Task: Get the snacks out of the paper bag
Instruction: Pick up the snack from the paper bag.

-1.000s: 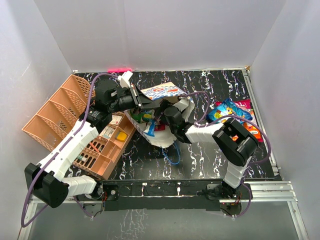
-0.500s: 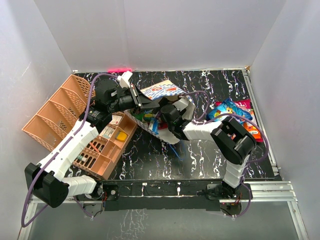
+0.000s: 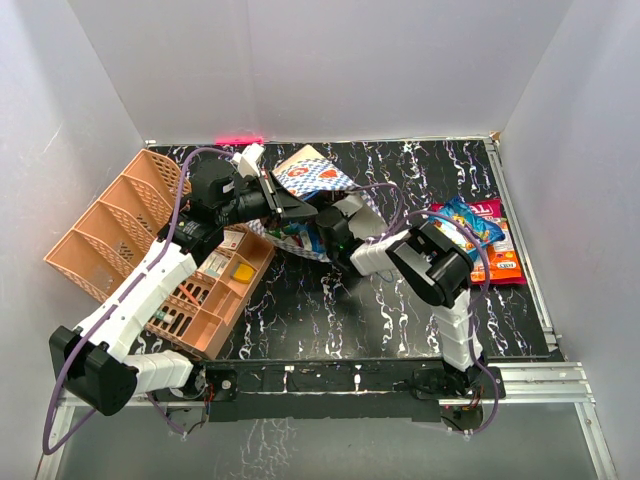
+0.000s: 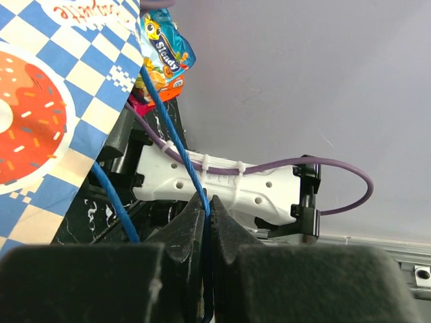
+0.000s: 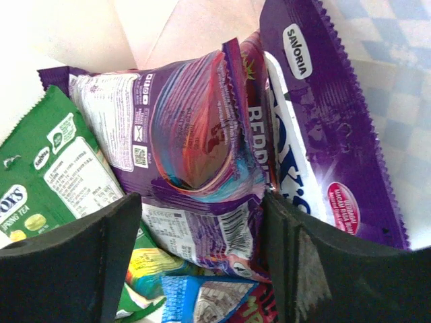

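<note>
Left end effector (image 4: 205,202): jaws pressed shut on the blue cord handle (image 4: 168,124) of the paper bag (image 3: 312,178). We see the bag tipped over at the far middle of the desk (image 3: 330,310).

Right end effector (image 5: 199,202): reaches into the bag's mouth, jaws wide apart, gripping nothing. A purple packet (image 5: 195,134) sits between its fingers, with a green packet (image 5: 47,175) beside it. We cannot confirm whether the fingers touch the purple packet.

More snacks (image 3: 470,225) lie at the far right of the desk. A peach basket (image 3: 130,230) stands at the left.
</note>
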Robot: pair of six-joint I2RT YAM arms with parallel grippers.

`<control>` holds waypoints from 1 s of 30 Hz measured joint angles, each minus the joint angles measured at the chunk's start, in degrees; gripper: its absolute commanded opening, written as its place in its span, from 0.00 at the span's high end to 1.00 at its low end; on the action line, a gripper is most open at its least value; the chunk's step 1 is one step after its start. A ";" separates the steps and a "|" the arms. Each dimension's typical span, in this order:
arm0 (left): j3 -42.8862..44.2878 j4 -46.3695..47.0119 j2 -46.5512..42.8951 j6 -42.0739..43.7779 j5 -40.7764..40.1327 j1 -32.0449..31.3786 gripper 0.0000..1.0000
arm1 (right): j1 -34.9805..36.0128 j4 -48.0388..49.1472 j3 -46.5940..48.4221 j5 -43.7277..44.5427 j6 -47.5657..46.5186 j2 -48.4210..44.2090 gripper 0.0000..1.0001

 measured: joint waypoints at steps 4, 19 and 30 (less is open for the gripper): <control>-0.11 -0.83 -0.22 0.57 -0.11 0.02 1.00 | -0.98 6.84 0.50 -3.93 -6.03 2.64 0.58; -0.35 -0.76 -1.14 1.20 0.66 0.02 1.00 | -1.49 12.22 -6.36 -14.21 -18.88 -7.02 0.92; 4.20 1.09 3.74 0.96 2.34 0.00 1.00 | 0.26 2.51 -16.57 -11.43 -20.59 -27.63 0.92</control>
